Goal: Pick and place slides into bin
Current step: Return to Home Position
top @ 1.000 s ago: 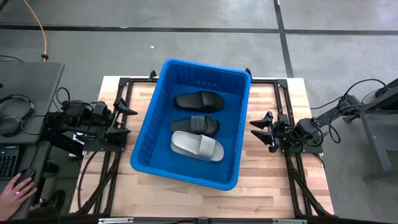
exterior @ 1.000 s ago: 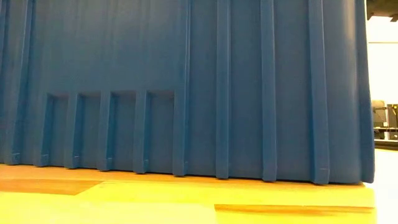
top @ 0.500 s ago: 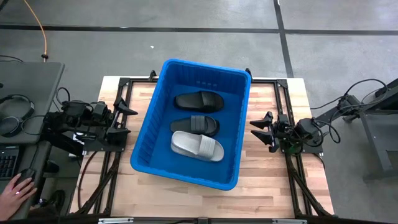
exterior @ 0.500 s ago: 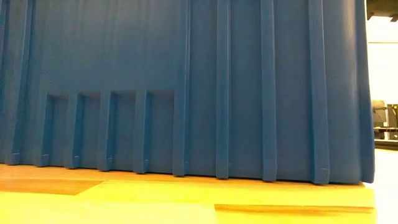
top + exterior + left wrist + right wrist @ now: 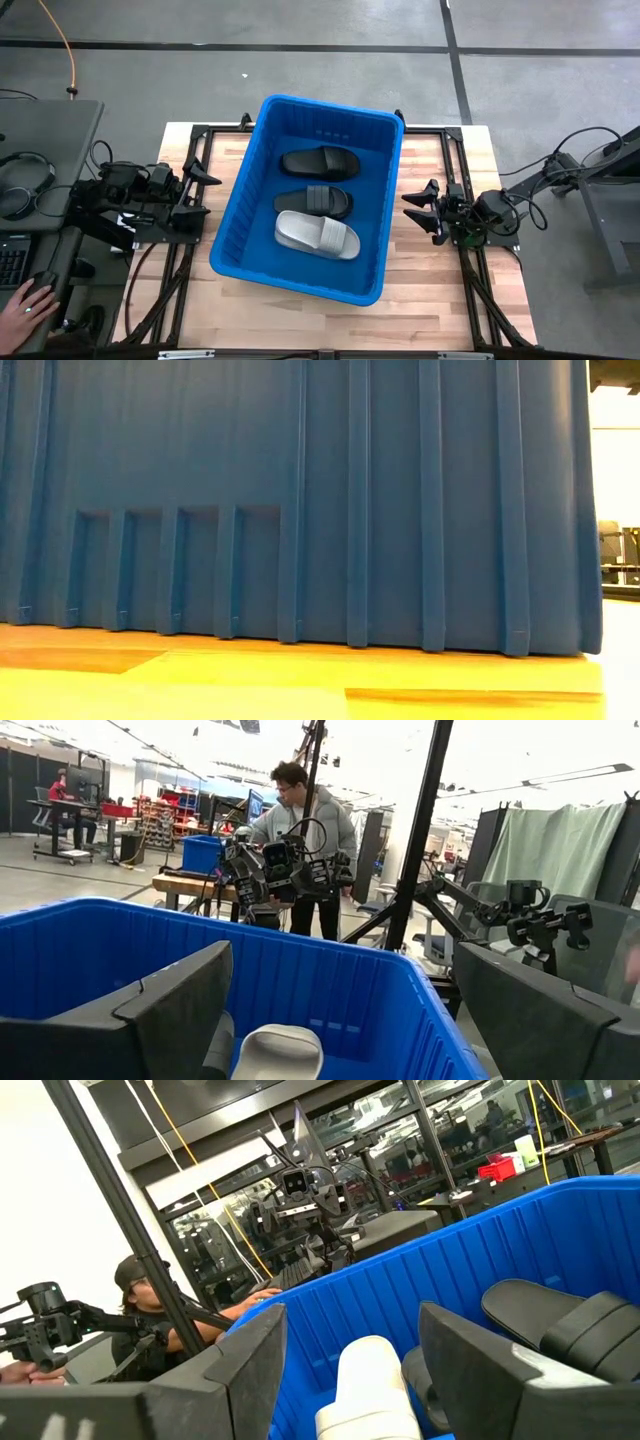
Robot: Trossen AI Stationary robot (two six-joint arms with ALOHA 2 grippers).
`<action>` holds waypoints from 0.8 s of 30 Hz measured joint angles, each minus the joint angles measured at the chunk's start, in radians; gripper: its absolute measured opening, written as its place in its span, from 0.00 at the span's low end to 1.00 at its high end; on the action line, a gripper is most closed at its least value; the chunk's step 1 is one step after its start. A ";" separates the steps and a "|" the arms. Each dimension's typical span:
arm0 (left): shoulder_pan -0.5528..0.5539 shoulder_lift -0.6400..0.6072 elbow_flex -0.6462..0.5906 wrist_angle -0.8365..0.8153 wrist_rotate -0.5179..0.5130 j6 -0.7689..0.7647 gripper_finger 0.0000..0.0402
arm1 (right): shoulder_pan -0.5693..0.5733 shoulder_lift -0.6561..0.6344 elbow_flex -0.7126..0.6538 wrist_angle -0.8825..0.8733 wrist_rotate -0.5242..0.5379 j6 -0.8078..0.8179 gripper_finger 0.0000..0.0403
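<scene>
The blue bin (image 5: 232, 215) stands at the middle of the wooden table, and its ribbed wall (image 5: 300, 500) fills the low view. Three slides lie sole-down on its floor: a black one (image 5: 318, 161) at the far end, a second black one (image 5: 313, 200) in the middle, and a light grey one (image 5: 317, 236) nearest. My left gripper (image 5: 203, 190) waits open outside the bin's left wall. My right gripper (image 5: 418, 210) waits open outside the right wall. The wrist views look over the rim at the light slide (image 5: 280, 1055) (image 5: 372, 1380) and a black one (image 5: 560, 1325).
Black arm frames (image 5: 160, 260) (image 5: 480, 270) flank the bin on the table. Bare wood (image 5: 420, 310) shows at the near right. A desk (image 5: 40, 150) with headphones stands to the left, with a person's hand (image 5: 25, 300) by it. People (image 5: 300, 830) (image 5: 140, 1310) are beyond the table.
</scene>
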 joint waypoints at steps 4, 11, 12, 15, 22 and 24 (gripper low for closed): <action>0.000 0.000 0.000 0.000 0.000 0.001 0.91 | 0.000 0.000 0.000 0.000 0.000 0.000 0.54; 0.000 0.000 0.000 -0.004 0.001 0.003 0.91 | 0.000 0.000 0.000 0.000 0.000 0.000 0.55; 0.000 0.000 0.000 -0.004 0.002 0.003 0.91 | 0.000 0.000 0.000 0.000 0.000 0.000 0.55; 0.000 0.000 0.000 -0.004 0.003 0.004 0.91 | 0.000 0.000 0.000 0.000 0.000 0.000 0.54; 0.000 0.000 0.000 -0.027 0.001 0.046 0.91 | 0.000 0.000 0.000 0.000 0.000 0.000 0.54; 0.000 0.000 0.000 -0.030 0.000 0.046 0.91 | 0.000 0.000 0.000 0.000 0.000 0.000 0.54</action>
